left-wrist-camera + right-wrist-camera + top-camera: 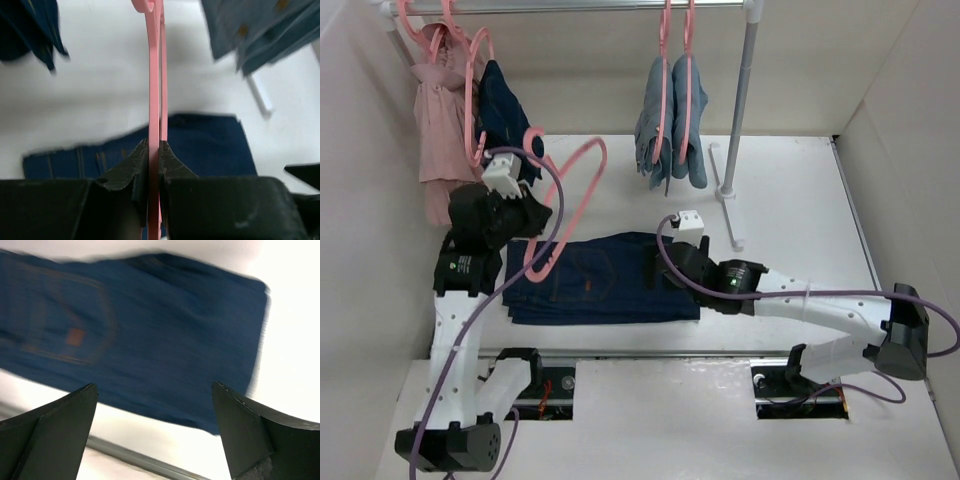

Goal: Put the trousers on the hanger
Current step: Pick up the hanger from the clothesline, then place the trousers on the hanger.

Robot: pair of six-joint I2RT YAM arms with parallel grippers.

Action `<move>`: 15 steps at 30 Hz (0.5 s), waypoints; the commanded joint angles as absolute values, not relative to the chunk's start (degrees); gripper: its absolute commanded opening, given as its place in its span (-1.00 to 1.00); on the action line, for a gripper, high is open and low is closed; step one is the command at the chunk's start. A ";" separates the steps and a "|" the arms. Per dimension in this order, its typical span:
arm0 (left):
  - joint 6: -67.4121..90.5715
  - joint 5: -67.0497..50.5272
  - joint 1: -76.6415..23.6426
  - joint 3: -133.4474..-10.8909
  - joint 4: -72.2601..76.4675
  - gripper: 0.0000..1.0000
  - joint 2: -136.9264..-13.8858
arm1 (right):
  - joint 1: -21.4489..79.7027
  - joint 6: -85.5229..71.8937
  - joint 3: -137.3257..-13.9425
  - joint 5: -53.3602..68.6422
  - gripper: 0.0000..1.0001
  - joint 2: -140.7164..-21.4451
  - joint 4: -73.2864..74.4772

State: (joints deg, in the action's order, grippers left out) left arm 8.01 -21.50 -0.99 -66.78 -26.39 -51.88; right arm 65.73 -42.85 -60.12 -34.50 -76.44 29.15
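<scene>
My left gripper (154, 150) has its fingers pressed onto the pink hanger (154, 75), pinching the thin plastic edge-on. In the top view this sits at centre left, with the hanger's lower end over the left part of the folded dark navy trousers (610, 280). They lie flat on the white table (790, 200), mid-frame. My right gripper (154, 386) hangs over their right end, fingers spread wide around nothing, and the tan patch (75, 336) shows at the left of my right wrist view.
</scene>
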 commanded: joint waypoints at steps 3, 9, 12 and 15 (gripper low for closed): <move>12.29 -24.17 -0.97 -54.25 -18.64 -1.00 -42.46 | 67.15 -43.58 -65.48 -29.64 1.00 -76.55 16.03; 15.55 -27.94 -0.97 -51.60 -16.88 -1.00 -36.83 | 63.66 -49.81 -70.83 -20.62 1.00 -82.87 1.58; 16.96 -28.56 -0.97 -50.54 -16.35 -1.00 -34.90 | 59.60 -57.64 -74.87 -10.15 1.00 -88.84 1.58; 17.49 -29.09 -0.97 -49.13 -16.35 -1.00 -33.41 | 57.39 -61.25 -76.11 -4.76 1.00 -92.71 -3.76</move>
State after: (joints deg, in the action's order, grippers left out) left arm 15.20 -26.89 -0.99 -50.57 -20.27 -34.50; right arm 59.29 -54.57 -73.97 -14.13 -90.04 3.33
